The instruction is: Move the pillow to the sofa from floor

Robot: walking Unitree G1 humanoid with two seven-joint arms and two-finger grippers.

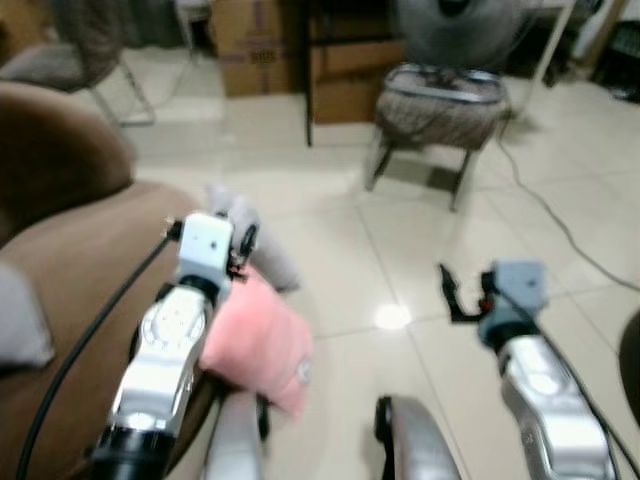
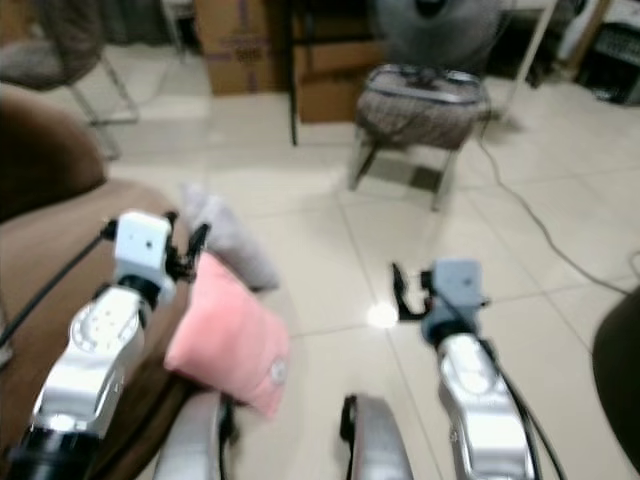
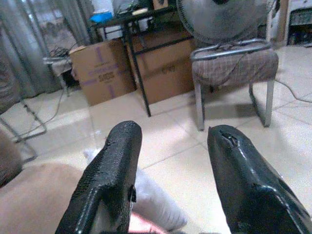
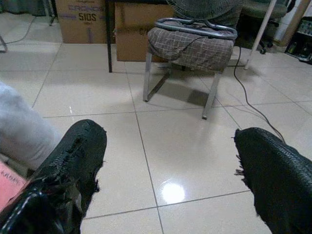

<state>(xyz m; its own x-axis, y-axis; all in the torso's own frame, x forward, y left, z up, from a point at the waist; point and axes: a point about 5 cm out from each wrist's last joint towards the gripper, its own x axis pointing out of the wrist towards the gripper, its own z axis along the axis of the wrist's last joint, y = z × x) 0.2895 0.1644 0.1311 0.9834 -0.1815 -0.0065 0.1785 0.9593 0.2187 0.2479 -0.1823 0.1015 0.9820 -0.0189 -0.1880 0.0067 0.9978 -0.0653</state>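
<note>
A pink pillow (image 1: 256, 346) leans against the front edge of the brown sofa (image 1: 70, 270), low beside the floor. A grey pillow (image 1: 262, 243) lies just beyond it on the tiles. My left gripper (image 1: 244, 243) hovers open above the two pillows with nothing between its fingers (image 3: 114, 165); the grey pillow (image 3: 157, 205) shows beneath them. My right gripper (image 1: 447, 287) is held out over bare tiles to the right of the pillows, open wide and empty. Past its left finger (image 4: 73, 161) the grey pillow (image 4: 19, 127) and a corner of the pink pillow (image 4: 7, 185) are visible.
A padded metal-legged chair (image 1: 440, 110) stands ahead with a fan (image 1: 460, 30) on its seat. Cardboard boxes (image 1: 250, 45) and a dark table leg (image 1: 306, 90) line the back. A cable (image 1: 550, 215) runs over the tiles at right. Another chair (image 1: 70, 60) is far left.
</note>
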